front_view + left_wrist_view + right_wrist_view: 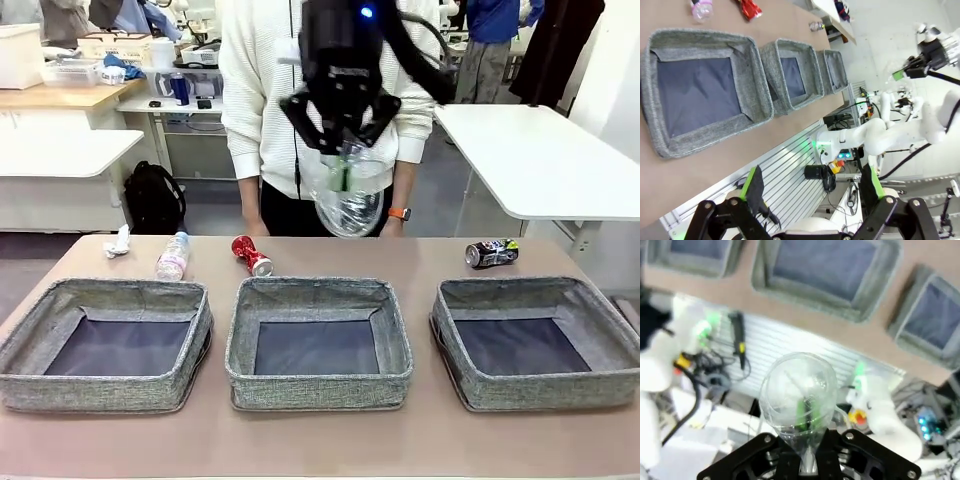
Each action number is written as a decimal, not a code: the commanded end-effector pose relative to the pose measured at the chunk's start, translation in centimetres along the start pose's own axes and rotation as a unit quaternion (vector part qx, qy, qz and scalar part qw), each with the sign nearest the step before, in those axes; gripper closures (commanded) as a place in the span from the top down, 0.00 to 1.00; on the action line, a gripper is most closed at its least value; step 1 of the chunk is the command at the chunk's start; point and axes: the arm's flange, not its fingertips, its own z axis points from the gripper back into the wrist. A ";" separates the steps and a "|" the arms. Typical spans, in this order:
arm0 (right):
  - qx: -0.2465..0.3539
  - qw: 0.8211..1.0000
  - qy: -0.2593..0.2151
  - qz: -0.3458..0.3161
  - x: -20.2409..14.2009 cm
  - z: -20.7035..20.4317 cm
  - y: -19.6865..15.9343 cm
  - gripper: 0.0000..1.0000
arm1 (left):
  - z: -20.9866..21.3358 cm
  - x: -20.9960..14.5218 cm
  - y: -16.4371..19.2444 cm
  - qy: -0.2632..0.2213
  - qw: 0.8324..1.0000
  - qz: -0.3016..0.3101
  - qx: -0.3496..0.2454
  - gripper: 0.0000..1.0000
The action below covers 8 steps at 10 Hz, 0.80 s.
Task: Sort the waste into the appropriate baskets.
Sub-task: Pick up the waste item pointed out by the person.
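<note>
At the far left, your left gripper (813,186) hangs off the near edge of the worktop (320,440). Its jaws are spread wide with nothing between them.

Along the far side of the worktop, you have the paper (118,243) lying furthest left. Just to its right is the small bottle (173,257), on its side, with its cap pointing away from you. Next comes the red can (251,255), crushed and tilted, just behind the far left corner of the middle basket (320,385).

The left basket (100,385) sits in front of the paper and the small bottle, and its dark floor is showing. The middle basket stands close beside it, without touching it.

Above the middle basket, your right gripper (343,160) is up in the air in front of the person (250,100) standing at the far side. It is clamped on the neck end of the clear bottle (347,205). The bottle hangs below the fingers, well above the worktop. In the right wrist view you see the bottle's wide body sticking out past the fingers, and the baskets are blurred beyond it.

Further right, the black can (491,253) lies on its side behind the right basket (540,390), which stands apart from the middle one.
</note>
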 end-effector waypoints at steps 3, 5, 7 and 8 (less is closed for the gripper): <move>-0.052 0.984 -0.106 -0.133 -0.8 4.7 0.1 0.01 | -0.1 0.1 -0.3 -0.006 1.000 -0.010 -0.008 1.00; -0.056 0.980 -0.123 -0.146 -1.8 6.2 -0.2 0.01 | -0.1 0.1 -0.3 -0.006 1.000 -0.010 -0.008 1.00; -0.067 0.973 -0.165 -0.148 -2.9 9.0 0.2 0.01 | -0.1 0.1 -0.3 -0.006 1.000 -0.010 -0.008 1.00; -0.067 0.971 -0.180 -0.142 -2.8 9.8 0.4 0.01 | -0.1 0.1 -0.3 -0.006 1.000 -0.010 -0.008 1.00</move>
